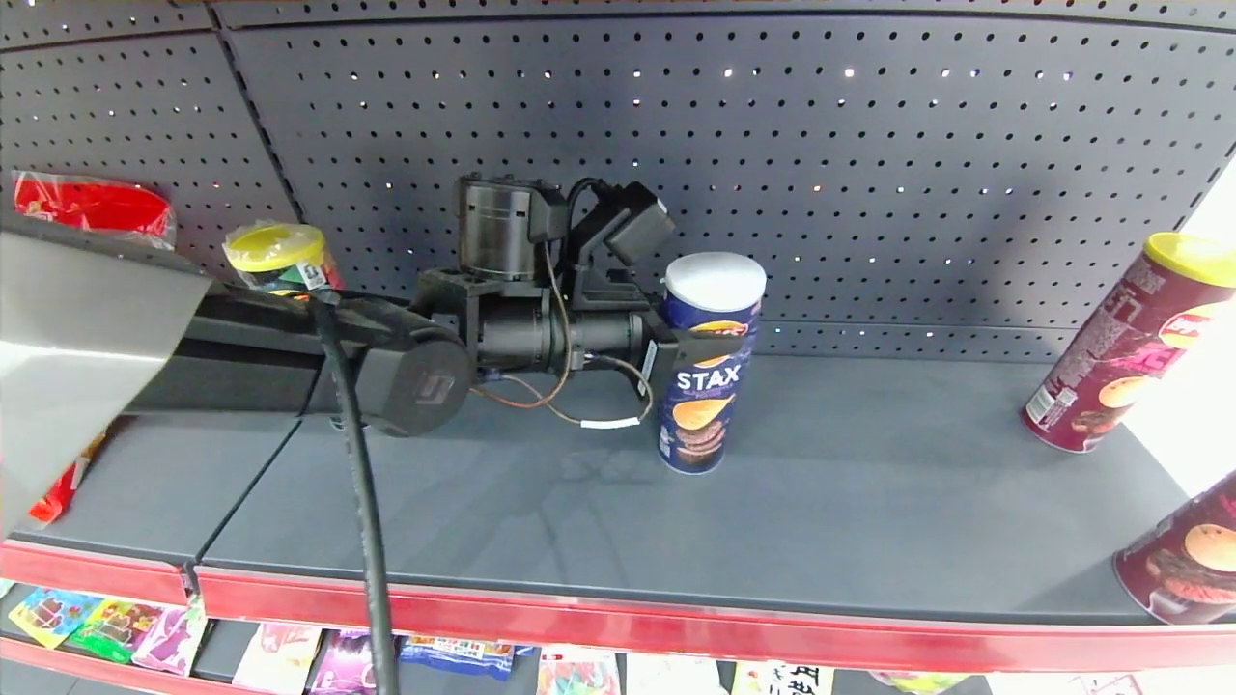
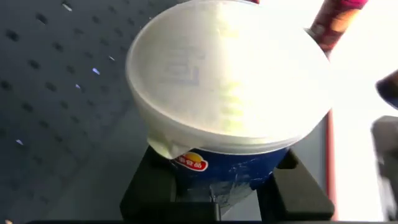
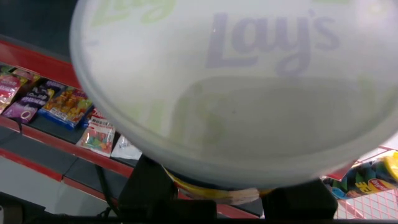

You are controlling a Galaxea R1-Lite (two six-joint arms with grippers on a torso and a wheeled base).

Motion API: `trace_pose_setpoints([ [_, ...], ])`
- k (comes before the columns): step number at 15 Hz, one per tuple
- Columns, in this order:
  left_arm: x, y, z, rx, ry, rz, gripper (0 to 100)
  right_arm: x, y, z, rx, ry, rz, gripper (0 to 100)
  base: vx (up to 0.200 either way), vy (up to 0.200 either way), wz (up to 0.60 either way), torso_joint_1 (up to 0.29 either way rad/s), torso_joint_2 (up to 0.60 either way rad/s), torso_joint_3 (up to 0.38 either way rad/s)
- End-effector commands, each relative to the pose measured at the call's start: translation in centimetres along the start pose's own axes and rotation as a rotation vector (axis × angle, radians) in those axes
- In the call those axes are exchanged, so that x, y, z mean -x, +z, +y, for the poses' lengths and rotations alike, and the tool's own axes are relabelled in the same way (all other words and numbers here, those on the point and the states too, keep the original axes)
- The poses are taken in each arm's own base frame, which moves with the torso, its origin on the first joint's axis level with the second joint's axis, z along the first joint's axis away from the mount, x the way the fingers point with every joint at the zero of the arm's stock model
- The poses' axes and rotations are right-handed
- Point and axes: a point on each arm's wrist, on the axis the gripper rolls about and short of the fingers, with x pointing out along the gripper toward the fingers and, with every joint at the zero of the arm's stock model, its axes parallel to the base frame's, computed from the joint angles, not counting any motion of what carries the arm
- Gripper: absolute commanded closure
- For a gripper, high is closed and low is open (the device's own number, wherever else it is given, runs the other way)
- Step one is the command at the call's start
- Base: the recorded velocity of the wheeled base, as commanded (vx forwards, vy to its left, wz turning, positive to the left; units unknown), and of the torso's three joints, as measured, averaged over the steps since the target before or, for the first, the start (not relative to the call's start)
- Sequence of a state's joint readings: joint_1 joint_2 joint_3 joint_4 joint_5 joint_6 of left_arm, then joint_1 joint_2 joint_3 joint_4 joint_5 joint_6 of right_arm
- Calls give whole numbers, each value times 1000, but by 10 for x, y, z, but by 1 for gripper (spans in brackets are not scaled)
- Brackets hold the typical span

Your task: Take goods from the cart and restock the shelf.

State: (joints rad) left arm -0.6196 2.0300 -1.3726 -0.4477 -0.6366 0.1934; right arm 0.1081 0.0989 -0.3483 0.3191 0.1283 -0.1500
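A blue chip can (image 1: 710, 362) with a white lid stands upright on the grey shelf (image 1: 869, 502), near the pegboard back. My left gripper (image 1: 707, 338) comes in from the left and is shut on the can's upper body. In the left wrist view the white lid (image 2: 227, 81) sits above the gripper (image 2: 224, 190), with a black finger (image 2: 149, 186) pressed on each side of the blue can. My right gripper (image 3: 224, 198) is shut on another chip can (image 3: 242, 87) with a translucent lid, held out in front of the lower shelves.
A yellow-lidded can (image 1: 275, 253) stands behind my left arm, and a red bag (image 1: 92, 205) lies farther left. Two maroon cans (image 1: 1130, 347) (image 1: 1183, 560) are at the shelf's right end. The red shelf lip (image 1: 618, 618) runs along the front, with snack packets (image 1: 463, 656) below.
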Motion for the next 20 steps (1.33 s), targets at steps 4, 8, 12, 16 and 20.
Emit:
trace_pose_setpoints([
  [4,34,23,-49,48,-53,-21,100,0,0,0,0,5,3,100,0,0,0,0,0,0],
  [8,38,7,-61,39,-77,-34,100,0,0,0,0,5,3,100,0,0,0,0,0,0],
  [12,37,0,-71,36,-104,-28,100,0,0,0,0,5,3,100,0,0,0,0,0,0],
  [16,37,-3,-72,28,-103,-21,100,0,0,0,0,4,-1,100,0,0,0,0,0,0],
  [20,38,-10,-74,25,-110,-1,100,0,1,0,1,4,-3,100,0,0,0,0,0,0],
])
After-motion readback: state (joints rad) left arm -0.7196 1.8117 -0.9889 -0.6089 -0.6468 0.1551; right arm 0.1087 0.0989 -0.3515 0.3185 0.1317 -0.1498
